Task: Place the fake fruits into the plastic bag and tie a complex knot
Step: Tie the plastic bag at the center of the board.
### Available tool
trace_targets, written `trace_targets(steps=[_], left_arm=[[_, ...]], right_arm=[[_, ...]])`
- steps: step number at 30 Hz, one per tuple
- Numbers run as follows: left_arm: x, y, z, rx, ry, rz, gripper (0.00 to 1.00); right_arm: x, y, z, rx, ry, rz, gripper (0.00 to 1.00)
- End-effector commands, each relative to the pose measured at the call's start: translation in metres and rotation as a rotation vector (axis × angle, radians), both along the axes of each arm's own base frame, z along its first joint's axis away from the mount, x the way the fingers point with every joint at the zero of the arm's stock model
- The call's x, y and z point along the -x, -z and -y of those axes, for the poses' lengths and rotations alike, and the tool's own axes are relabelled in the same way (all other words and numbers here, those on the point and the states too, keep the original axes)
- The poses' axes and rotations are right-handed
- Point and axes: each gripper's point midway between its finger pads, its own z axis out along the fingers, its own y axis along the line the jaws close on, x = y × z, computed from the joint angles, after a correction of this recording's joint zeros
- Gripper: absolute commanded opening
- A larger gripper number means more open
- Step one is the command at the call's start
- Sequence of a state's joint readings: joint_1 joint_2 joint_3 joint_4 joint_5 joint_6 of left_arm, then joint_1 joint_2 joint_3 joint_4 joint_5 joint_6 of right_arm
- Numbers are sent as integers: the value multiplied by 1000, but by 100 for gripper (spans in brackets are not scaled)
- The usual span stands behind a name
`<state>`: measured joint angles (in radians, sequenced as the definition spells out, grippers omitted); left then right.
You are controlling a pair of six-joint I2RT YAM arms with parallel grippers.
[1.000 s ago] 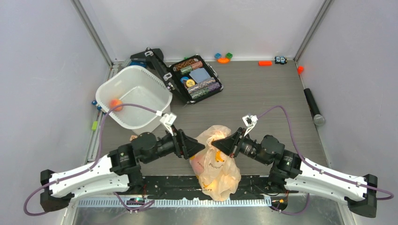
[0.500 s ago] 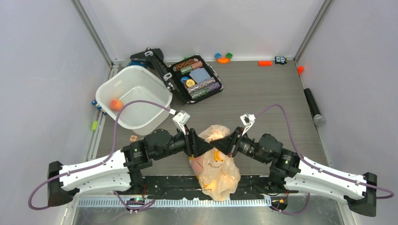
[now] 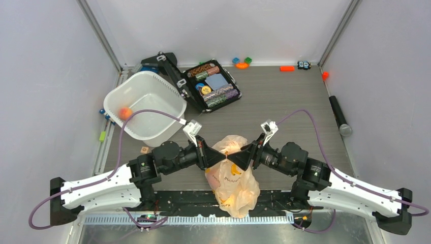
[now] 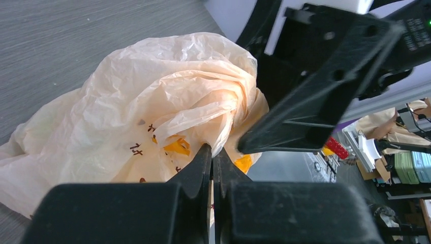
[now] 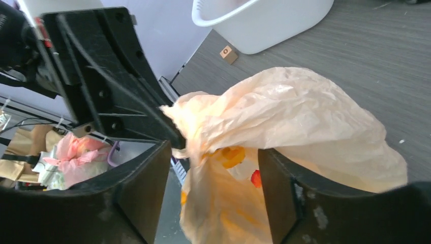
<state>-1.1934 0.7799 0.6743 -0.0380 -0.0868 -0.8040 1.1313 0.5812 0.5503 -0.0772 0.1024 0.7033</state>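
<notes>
The pale peach plastic bag (image 3: 232,178) lies bulging at the table's near edge, between both arms. My left gripper (image 4: 212,148) is shut on a twisted fold at the bag's (image 4: 152,101) top. From the other side my right gripper (image 5: 213,152) stands open, with the bag's (image 5: 305,117) gathered neck loose between its fingers (image 5: 147,188). In the top view the left gripper (image 3: 222,158) and the right gripper (image 3: 232,162) meet tip to tip over the bag. The fake fruits inside show only as bulges and yellow-orange patches. One small orange fruit (image 3: 124,112) lies in the tub.
A white tub (image 3: 152,101) stands at the back left. Beside it is an open black case of chips (image 3: 213,85). Small toy blocks (image 3: 242,63) lie along the back wall, a black cylinder (image 3: 339,116) lies at the right, and a wooden cube (image 3: 145,149) sits near the left arm.
My left gripper has moved right to the bag's top and shut on a fold of it. My right gripper, shut on the bag before, has opened and let go.
</notes>
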Motion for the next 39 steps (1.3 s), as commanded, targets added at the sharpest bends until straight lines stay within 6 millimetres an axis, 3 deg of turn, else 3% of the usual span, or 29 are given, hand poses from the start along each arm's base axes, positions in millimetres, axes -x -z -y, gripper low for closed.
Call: trace_targets(steps=[1,4,10,13,18,21,25,30,39], left_arm=[[-6,5,-9,-13,-33,9,0],[-5,9,-10,-31,-26,7,0],[-5,13,-13,-49,-39,-3,0],[-7,13,-16,-48,-53,-3,0],[-8,16,-18,-65,-67,-13,0],[-9,16,-19,-66,-71,-16,0],[-10,18,-21,-78,-84,-21,0],[-11,21,-24,-92,-95,-26,0],[-12,24,-31,-99,-116,-28,0]], right_arm=[[0,-38,16,29,17,91,77],[-3,-42,29,93,42,128,89],[-16,-47,74,173,198,148,96],[-23,-27,103,272,296,124,95],[-19,9,122,398,312,89,92],[-3,22,105,386,176,87,91],[13,16,74,318,12,120,92],[13,4,52,265,-47,185,89],[14,3,13,273,-136,248,79]])
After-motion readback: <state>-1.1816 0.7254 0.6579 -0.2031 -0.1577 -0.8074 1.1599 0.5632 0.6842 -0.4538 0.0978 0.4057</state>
